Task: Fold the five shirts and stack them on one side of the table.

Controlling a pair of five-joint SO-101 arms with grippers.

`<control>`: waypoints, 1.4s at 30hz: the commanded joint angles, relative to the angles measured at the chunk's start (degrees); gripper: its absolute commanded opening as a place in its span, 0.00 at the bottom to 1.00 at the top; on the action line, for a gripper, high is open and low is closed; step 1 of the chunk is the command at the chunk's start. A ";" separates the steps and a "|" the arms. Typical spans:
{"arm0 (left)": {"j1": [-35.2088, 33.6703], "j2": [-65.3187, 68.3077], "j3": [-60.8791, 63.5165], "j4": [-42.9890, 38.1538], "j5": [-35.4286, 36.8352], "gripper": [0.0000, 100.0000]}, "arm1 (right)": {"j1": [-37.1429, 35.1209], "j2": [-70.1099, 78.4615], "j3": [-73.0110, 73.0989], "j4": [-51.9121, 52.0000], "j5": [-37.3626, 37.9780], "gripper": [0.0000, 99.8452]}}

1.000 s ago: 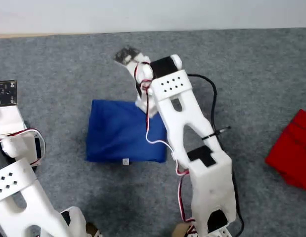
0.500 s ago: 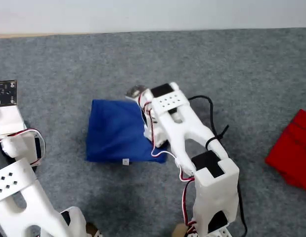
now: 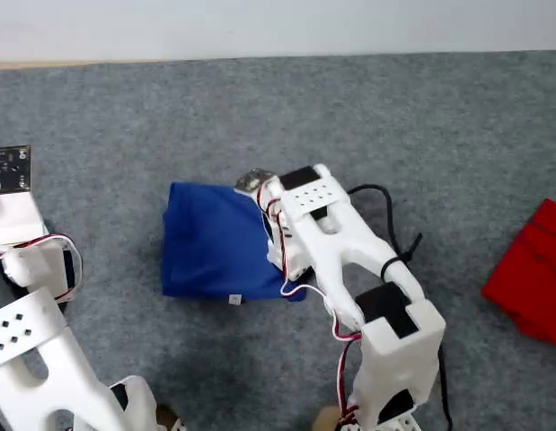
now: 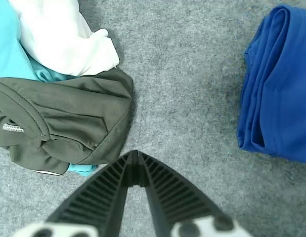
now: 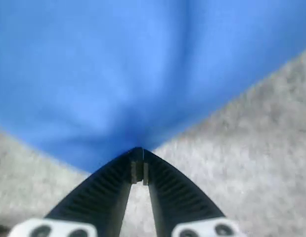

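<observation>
A folded blue shirt (image 3: 215, 242) lies mid-table on the grey carpet. My right arm bends down over its right edge, and the right gripper (image 5: 138, 168) is shut with its tips at a corner of the blue shirt (image 5: 118, 64). The left gripper (image 4: 138, 160) is shut above bare carpet, holding nothing. In front of it lies a loose pile: a white shirt (image 4: 64, 34), a cyan shirt (image 4: 9, 44) and a dark olive shirt (image 4: 64, 118). The blue shirt (image 4: 279, 84) sits off to one side of that pile. A red shirt (image 3: 529, 274) lies at the table's right edge.
The left arm's white body (image 3: 35, 341) takes up the near left corner. A small circuit board (image 3: 10, 169) sits at the left edge. Open grey carpet (image 3: 439, 135) stretches across the back and between the blue and red shirts.
The right arm has pulled back from beyond the blue shirt's far right corner and lowered onto its right edge. The shirt has shifted slightly toward the near right. The left arm is still.
</observation>
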State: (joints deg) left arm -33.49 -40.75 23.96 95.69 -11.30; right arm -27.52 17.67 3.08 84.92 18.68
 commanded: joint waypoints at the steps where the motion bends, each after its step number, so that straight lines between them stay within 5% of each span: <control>1: 0.18 -1.32 -0.22 -0.97 0.18 0.00 | -0.48 -7.60 -7.82 4.97 -0.53 0.01; 7: 0.18 -1.32 -0.22 -0.97 0.18 0.00 | -1.71 -13.14 -12.75 14.90 -2.20 0.01; 18: 0.18 -1.32 -0.22 -0.97 0.18 0.00 | -1.54 -22.73 -6.42 16.75 -28.04 0.01; 28: 0.18 -1.32 -0.22 -1.05 0.18 0.00 | 3.12 -19.47 6.51 -4.35 -32.62 0.01; 35: 0.18 -1.23 -0.22 -1.05 0.18 0.00 | 3.56 -14.37 7.38 -12.88 -32.97 0.27; 42: 0.18 -0.97 -0.22 -1.05 0.18 0.00 | 3.30 -7.25 7.30 -18.42 -32.88 0.25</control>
State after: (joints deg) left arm -33.49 -40.75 23.96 95.69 -11.30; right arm -24.79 9.58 11.16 68.48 -13.76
